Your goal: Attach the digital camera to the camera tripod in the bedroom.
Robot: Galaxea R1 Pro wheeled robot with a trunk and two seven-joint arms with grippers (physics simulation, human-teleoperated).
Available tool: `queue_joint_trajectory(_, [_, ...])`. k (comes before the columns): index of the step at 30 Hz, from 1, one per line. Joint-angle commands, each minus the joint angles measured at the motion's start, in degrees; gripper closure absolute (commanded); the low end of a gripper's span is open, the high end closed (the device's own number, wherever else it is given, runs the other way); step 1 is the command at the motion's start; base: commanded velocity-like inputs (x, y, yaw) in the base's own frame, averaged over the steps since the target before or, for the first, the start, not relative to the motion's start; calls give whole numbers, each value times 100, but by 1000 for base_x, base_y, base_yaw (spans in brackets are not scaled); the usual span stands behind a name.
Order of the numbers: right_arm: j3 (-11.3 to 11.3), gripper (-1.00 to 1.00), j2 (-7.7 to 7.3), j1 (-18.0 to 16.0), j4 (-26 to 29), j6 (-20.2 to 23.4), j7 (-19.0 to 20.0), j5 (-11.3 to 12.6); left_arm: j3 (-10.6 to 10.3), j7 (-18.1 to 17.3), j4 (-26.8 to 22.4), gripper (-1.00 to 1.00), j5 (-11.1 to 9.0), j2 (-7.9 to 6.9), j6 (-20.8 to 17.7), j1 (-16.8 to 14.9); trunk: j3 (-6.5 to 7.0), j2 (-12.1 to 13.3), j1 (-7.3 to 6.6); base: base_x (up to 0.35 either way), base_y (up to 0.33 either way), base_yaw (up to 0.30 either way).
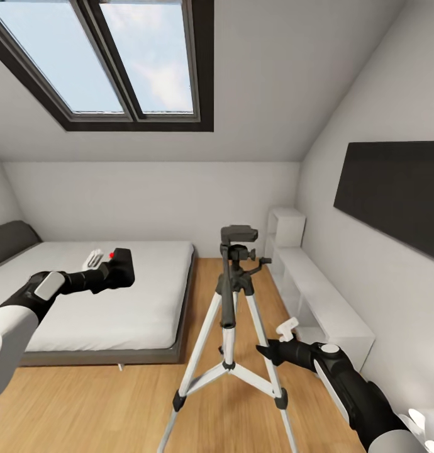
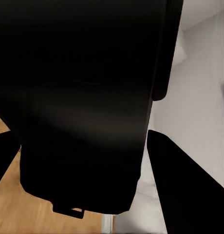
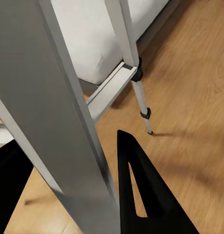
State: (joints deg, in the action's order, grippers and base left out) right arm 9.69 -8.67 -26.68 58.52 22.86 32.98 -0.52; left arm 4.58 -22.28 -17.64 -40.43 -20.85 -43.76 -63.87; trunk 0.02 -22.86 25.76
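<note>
In a bedroom, the left gripper [image 1: 119, 269] pinches the digital camera [image 1: 122, 261] above the bed [image 1: 116, 302], well left of the camera tripod [image 1: 233, 314] standing on the wood floor [image 1: 116, 402]. The right gripper [image 3: 73, 190] is closed on 1 silver tripod leg [image 3: 58, 122].

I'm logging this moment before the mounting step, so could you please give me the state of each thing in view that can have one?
Small black boxy digital camera: held off the bed, not yet on the tripod.
Silver-legged camera tripod: upright, legs spread, black pan head bare.
Left gripper: shut on the camera.
Right gripper: shut on one tripod leg.
Dark-framed skylight: closed.
</note>
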Motion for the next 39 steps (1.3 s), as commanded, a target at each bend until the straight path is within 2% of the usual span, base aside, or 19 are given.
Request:
queue_joint_trajectory(1, [4,100,-3,-3,7,6,57,26,52,-233,68,100,26,-2,-28,-3,-2,-6,2,0,0,0])
queue_joint_trajectory(4, [5,100,-3,-3,-21,-19,109,24,50,-570,154,100,30,-24,34,-3,-2,-6,2,0,0,0])
queue_joint_trajectory(6, [7,100,-3,-3,-90,-38,148,20,40,-920,248,100,41,-66,174,-1,-2,-6,2,0,0,0])
queue_joint_trajectory(10, [12,100,-3,-4,-222,-83,182,-3,28,-1340,399,100,101,-114,426,-2,-2,-6,2,0,0,0])
queue_joint_trajectory(12, [13,100,-1,-4,-269,-117,189,-39,24,-1426,447,100,141,-123,494,-2,-2,-6,2,0,0,0])
queue_joint_trajectory(19, [15,100,49,1,-471,-241,199,-312,17,-1559,549,100,370,-132,608,-3,-2,-6,2,0,0,0])
queue_joint_trajectory(24, [32,100,69,0,-623,-273,200,-440,16,-1580,570,100,415,-120,625,-3,-2,-6,2,0,0,0])
queue_joint_trajectory(35, [49,100,78,-2,-841,-634,200,-496,16,-1593,769,100,428,-82,646,-3,-2,-6,2,0,0,0])
queue_joint_trajectory(39, [50,100,83,1,-921,-721,198,-494,16,-1602,882,100,428,-34,841,-3,-2,-6,2,0,0,0])
